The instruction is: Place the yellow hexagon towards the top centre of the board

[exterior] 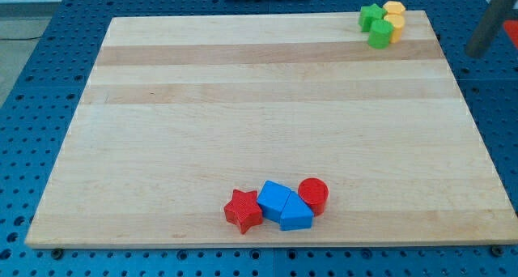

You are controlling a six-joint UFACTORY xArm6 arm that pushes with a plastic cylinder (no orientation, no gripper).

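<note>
My rod (488,27) slants in at the view's top right, tip unclear.

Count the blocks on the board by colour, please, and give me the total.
Red: 2, the red star and the red cylinder.
Blue: 2.
Green: 2.
Yellow: 2.
Total: 8.

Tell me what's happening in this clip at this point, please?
Nothing is being pushed right now. The arm's dark rod shows blurred at the view's right edge, off the wooden board; its tip cannot be made out. The yellow hexagon sits in the view's top-right corner, packed with another yellow block and two green blocks. Near the bottom edge lie a red star, two blue blocks and a red cylinder.
</note>
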